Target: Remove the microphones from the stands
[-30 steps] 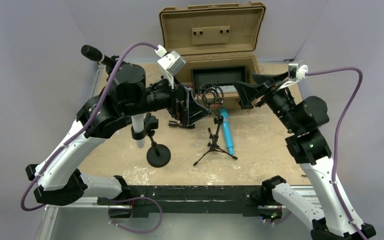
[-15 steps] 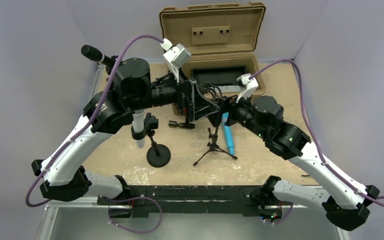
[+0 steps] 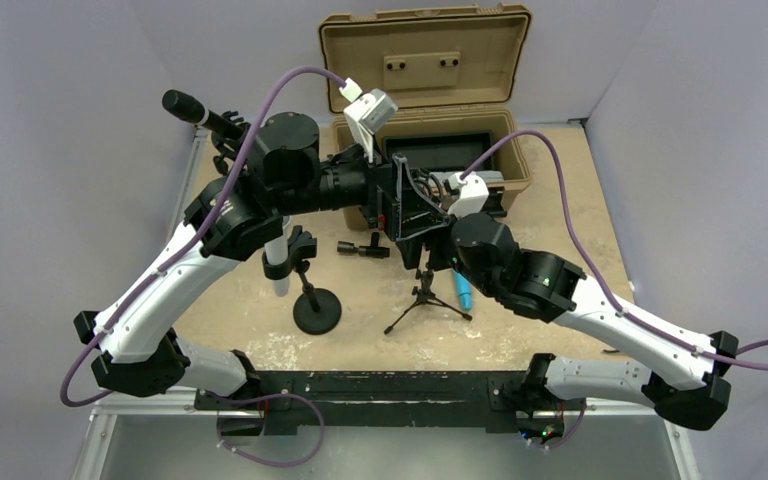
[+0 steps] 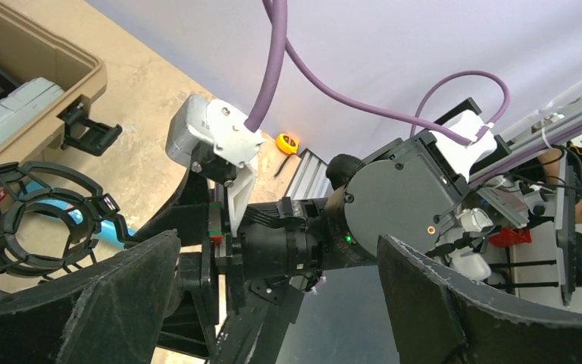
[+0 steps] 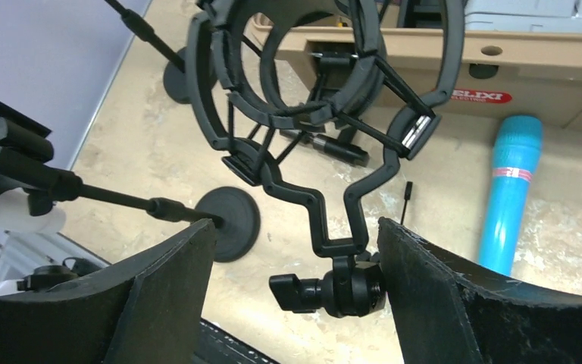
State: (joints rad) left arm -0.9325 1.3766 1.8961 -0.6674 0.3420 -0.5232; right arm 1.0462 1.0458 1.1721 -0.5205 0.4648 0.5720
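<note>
The fingers (image 5: 439,303) of the right gripper (image 5: 297,227) are spread wide on either side of the stem of the black ring-shaped shock mount (image 5: 311,91) atop the small black tripod stand (image 3: 426,295), touching neither side. The left gripper (image 4: 279,239) is spread wide too, holding nothing. The turquoise cylindrical microphone (image 5: 508,197) lies flat on the desk (image 3: 580,220) just right of the tripod, midway between the near and far edges.

Starting at the black base bar (image 3: 380,388), the left arm (image 3: 160,290) and right arm (image 3: 620,320) are white shells with fat black round joints. A purple cable (image 4: 273,61) runs along each to a white wrist camera (image 3: 370,105) farthest from the bar. The fingers (image 5: 439,303) are black, wedge-shaped, rough-edged.
</note>
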